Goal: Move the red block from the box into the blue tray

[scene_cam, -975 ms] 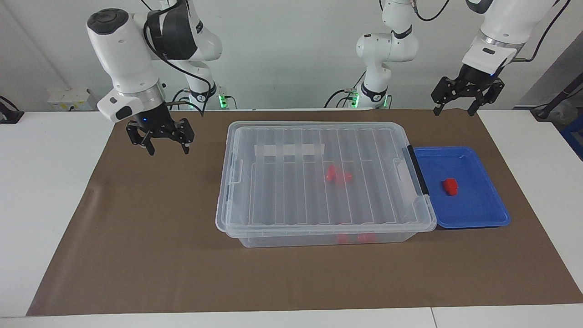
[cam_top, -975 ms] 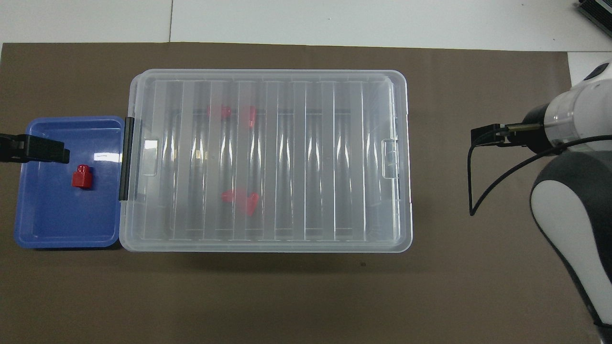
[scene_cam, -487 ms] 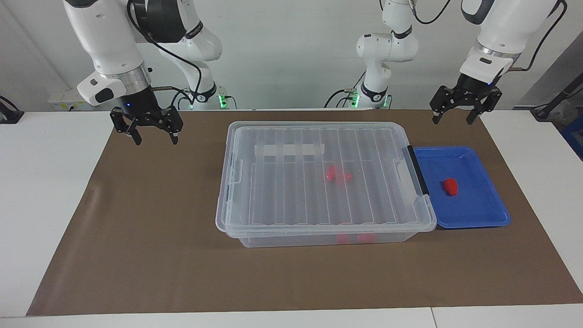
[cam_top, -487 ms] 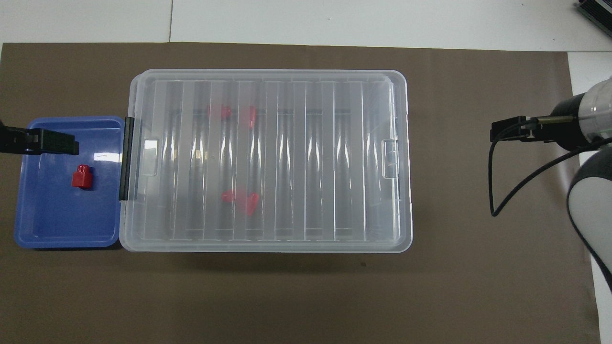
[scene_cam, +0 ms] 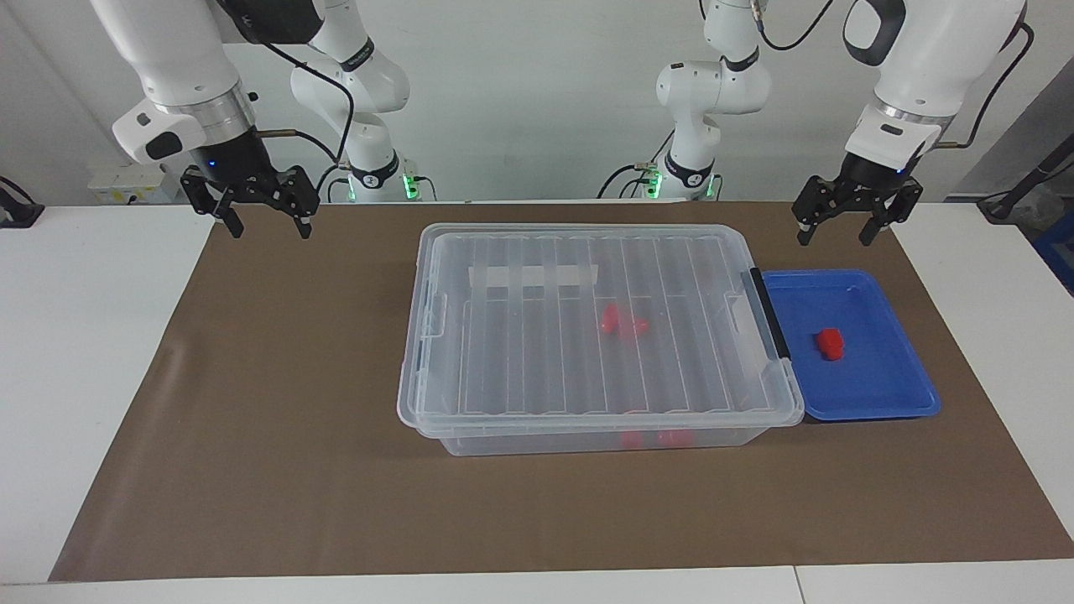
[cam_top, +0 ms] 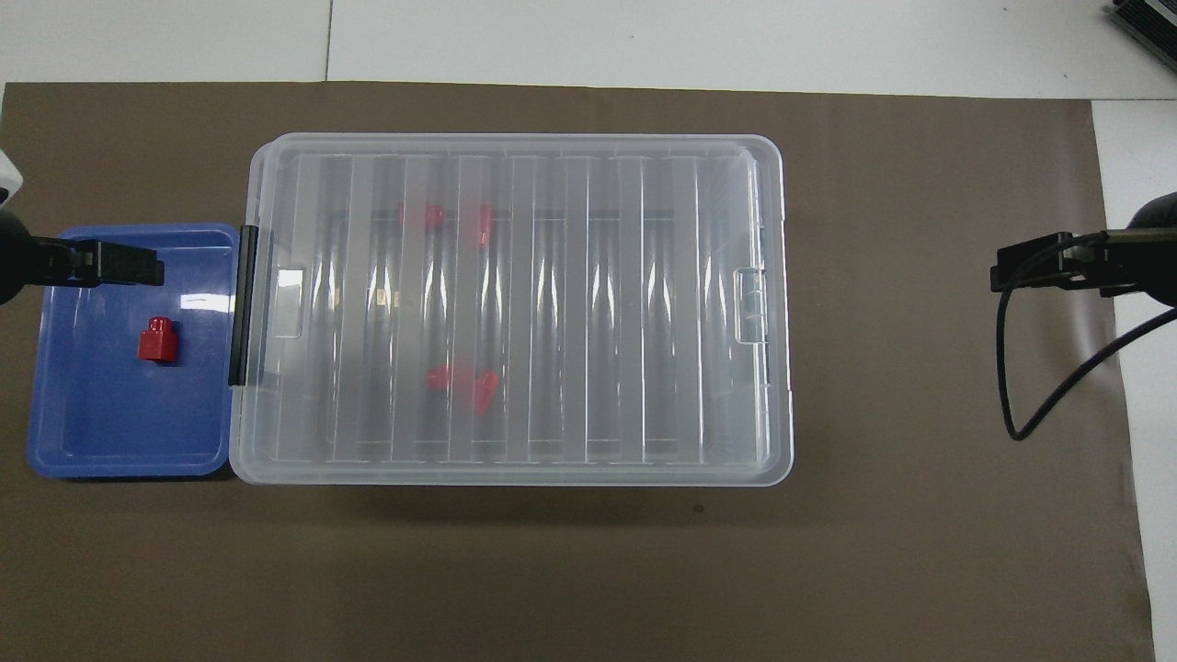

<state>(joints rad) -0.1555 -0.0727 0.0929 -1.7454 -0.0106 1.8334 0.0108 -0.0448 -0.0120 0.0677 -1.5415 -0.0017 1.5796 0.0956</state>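
Both grippers up in the air, nothing held. Left gripper (scene_cam: pixel 846 231) over the blue tray (scene_cam: pixel 881 407), fingers spread, empty. Right gripper (scene_cam: pixel 264 220) over the mat's edge at the right arm's end, well apart from the box (scene_cam: pixel 470 277), fingers spread, empty.

Blue tray flat on the mat at the left arm's end, touching the box's end with the black clip (scene_cam: pixel 770 313). Red block (scene_cam: pixel 831 343) lying inside the tray, about mid-tray, clear of the rim.

Box mid-mat, ribbed clear lid (cam_top: pixel 570 303) on, light glare on the robot-side part of the lid. Other red pieces (scene_cam: pixel 623 322) visible through the lid, a pair near the middle; two more red pieces (scene_cam: pixel 653 439) farther from the robots against the box wall.
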